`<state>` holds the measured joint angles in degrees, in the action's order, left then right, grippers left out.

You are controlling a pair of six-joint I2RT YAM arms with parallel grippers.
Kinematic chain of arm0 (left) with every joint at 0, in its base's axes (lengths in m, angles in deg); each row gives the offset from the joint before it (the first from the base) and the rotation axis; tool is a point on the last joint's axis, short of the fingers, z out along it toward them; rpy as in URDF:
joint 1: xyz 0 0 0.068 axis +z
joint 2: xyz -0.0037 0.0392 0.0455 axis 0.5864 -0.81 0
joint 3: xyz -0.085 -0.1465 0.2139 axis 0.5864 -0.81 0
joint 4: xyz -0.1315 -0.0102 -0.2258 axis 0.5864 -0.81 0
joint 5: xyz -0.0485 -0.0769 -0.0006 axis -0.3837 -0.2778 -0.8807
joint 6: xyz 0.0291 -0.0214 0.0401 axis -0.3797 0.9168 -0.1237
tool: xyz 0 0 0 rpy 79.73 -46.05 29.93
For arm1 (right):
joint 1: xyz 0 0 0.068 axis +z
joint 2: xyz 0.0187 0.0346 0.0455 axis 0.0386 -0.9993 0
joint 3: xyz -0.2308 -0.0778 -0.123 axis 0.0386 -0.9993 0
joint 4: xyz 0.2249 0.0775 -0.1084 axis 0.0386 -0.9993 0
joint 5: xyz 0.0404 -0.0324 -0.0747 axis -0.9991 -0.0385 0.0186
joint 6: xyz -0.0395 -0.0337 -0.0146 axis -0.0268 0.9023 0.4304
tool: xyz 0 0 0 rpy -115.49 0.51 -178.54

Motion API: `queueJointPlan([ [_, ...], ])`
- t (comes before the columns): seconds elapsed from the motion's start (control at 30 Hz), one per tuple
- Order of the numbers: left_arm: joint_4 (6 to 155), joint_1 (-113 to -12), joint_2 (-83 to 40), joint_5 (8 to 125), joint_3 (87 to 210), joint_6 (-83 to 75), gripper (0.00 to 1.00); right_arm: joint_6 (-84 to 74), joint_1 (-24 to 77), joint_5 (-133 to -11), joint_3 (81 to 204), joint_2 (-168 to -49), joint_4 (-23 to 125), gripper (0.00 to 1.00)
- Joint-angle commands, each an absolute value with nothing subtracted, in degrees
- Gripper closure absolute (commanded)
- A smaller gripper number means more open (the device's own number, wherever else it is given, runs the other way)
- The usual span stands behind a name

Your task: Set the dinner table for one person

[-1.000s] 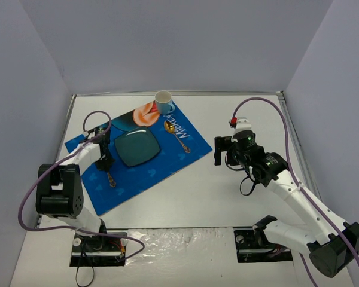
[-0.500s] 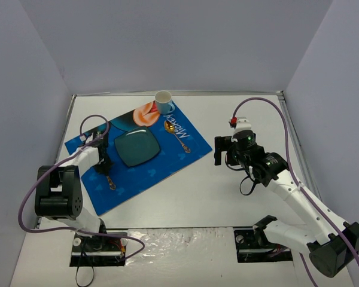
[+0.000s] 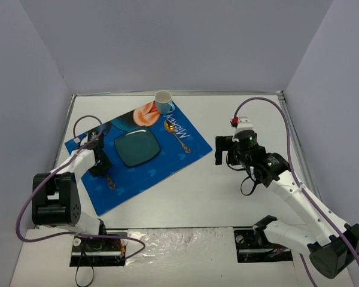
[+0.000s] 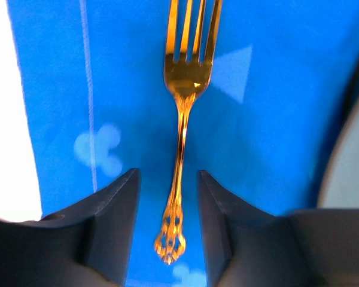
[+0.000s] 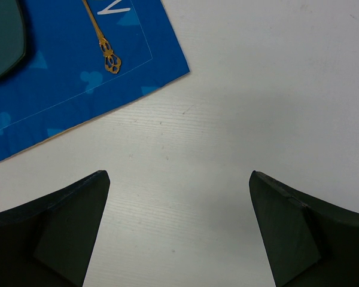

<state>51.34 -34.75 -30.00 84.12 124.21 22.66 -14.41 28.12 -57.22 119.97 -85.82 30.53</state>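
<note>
On the white dinner table (image 3: 227, 197) lies a blue Mickey-print placemat (image 3: 161, 167). On it are a square teal plate (image 3: 136, 147), a gold spoon (image 3: 177, 137) to its right and a gold fork (image 3: 110, 180) to its left. A white and blue cup (image 3: 163, 101) stands at the mat's far corner. My left gripper (image 3: 101, 167) is open just above the mat. In the left wrist view the fork (image 4: 180, 119) lies flat, its handle end between the parted fingers (image 4: 116, 221), untouched. My right gripper (image 3: 218, 153) is open and empty over bare table right of the mat.
The right wrist view shows the placemat's corner (image 5: 78, 89), the spoon's handle (image 5: 103, 42) and the plate's edge (image 5: 3, 36) ahead of my right gripper (image 5: 178, 176). The plate's rim (image 4: 353, 155) is right of the left fingers. Grey walls enclose the table.
My left arm has drawn back a little toward the mat's left edge. The fork stays flat on the mat. The right arm has barely moved.
</note>
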Motion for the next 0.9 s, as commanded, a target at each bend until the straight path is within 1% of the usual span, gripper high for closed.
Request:
queueJointPlan([
  [0.0,43.4,-34.4,-19.3,85.5,129.5,24.7,0.48,-12.2,27.8,-55.4,124.5,-82.7,32.3,0.0],
  [0.2,34.7,-34.5,-5.9,85.7,138.0,19.6,0.14,-8.3,27.7,-51.1,128.5,-77.3,32.3,0.0],
  [0.3,30.9,-34.5,-0.7,85.9,141.6,16.9,0.04,-7.4,27.7,-46.7,130.0,-74.8,32.3,0.0],
  [0.5,25.8,-34.5,12.6,84.4,146.2,10.1,0.03,-6.0,27.7,-36.8,131.0,-67.6,32.3,0.0],
  [0.6,22.9,-34.5,16.7,84.1,147.8,7.6,0.03,-3.8,27.7,-32.5,130.4,-63.9,32.3,0.0],
  [0.7,21.1,-34.5,22.0,84.0,149.0,4.6,0.03,-1.2,27.7,-30.9,128.7,-60.5,32.3,0.0],
  [0.87,15.9,-34.6,25.0,84.0,152.2,1.6,0.03,-0.4,27.8,-30.1,125.7,-54.9,32.3,0.0],
])
